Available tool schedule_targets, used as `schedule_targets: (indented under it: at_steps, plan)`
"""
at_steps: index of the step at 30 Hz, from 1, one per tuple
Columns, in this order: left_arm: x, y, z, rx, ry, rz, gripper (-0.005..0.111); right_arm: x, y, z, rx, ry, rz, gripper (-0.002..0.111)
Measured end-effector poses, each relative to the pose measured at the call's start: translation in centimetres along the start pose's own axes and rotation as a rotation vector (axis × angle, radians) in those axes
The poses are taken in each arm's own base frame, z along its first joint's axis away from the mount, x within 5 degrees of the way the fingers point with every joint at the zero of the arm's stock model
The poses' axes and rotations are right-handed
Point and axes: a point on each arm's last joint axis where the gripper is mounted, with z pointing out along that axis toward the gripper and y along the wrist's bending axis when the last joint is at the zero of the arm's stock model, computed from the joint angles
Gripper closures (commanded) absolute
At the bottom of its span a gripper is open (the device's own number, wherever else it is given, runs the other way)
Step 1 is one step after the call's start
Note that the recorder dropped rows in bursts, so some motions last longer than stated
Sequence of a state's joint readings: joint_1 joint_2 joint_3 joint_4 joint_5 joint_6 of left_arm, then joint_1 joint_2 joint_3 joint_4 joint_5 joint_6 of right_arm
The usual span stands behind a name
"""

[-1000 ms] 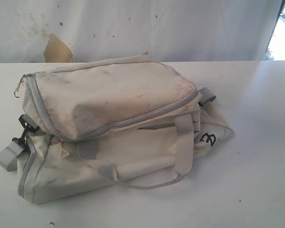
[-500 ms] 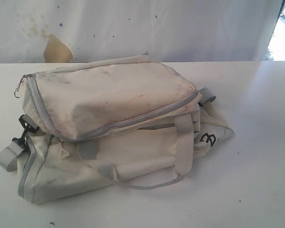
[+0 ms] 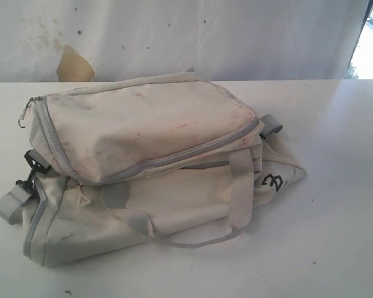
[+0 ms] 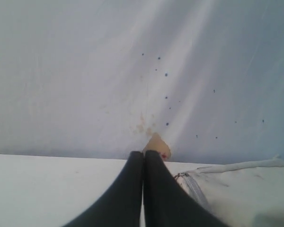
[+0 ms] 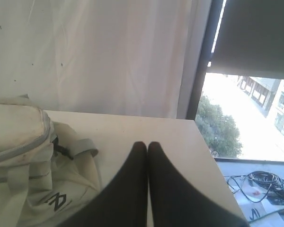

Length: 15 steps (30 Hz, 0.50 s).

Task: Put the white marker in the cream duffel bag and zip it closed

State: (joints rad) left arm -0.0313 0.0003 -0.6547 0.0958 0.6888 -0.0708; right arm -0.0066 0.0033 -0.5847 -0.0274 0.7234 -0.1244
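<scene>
The left pincer (image 4: 143,153) has its two black fingers pressed flat together with nothing between them. The right pincer (image 5: 143,144) is the same, fingers tight against each other and gripping nothing. Both hang above the white table (image 3: 336,205), and neither touches anything.

The cream duffel bag (image 3: 155,161) lies on its side on the table between the two pincers. Its end with the metal zip ring (image 4: 180,176) sits just beside the left pincer's fingers. Its other end, printed with the black logo (image 5: 57,202), lies near the right pincer but apart from it.

The grey main zip (image 3: 174,155) runs shut along the whole visible edge of the top flap, so no dark lining shows. The end pocket zip (image 3: 32,217) also looks shut. A grey handle (image 3: 239,186) droops over the bag's front. A grey strap (image 3: 9,205) on a black clip (image 3: 34,164) trails from the end nearest the left pincer.

The white marker shows in none of the views. With the bag closed, it cannot be told whether it lies inside.
</scene>
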Motion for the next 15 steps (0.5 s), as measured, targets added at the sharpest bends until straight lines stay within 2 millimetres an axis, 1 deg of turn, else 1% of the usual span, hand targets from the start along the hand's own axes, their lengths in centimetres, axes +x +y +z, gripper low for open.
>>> schedule_targets:
  at_steps: [2, 6, 11, 13, 15]
  plan:
    - [1.0, -0.2, 1.3, 0.009, -0.047, 0.004, 0.107, 0.9, 0.2, 1.1, 0.001, -0.022, -0.001, 0.108]
    - [4.2, -0.5, 3.8, 0.026, -0.100, 0.017, 0.107, 3.1, 0.6, 3.2, 0.004, -0.066, -0.003, 0.108]
    - [8.2, -0.8, 5.6, 0.041, -0.089, 0.026, 0.107, 6.2, 1.1, 5.2, 0.002, -0.080, -0.005, 0.108]
    - [9.8, -0.8, 6.1, 0.046, -0.072, 0.028, 0.107, 7.3, 1.3, 5.8, 0.002, -0.094, -0.005, 0.108]
    - [10.9, -0.9, 6.4, 0.051, -0.076, 0.030, 0.107, 8.3, 1.5, 6.2, 0.002, -0.114, -0.003, 0.108]
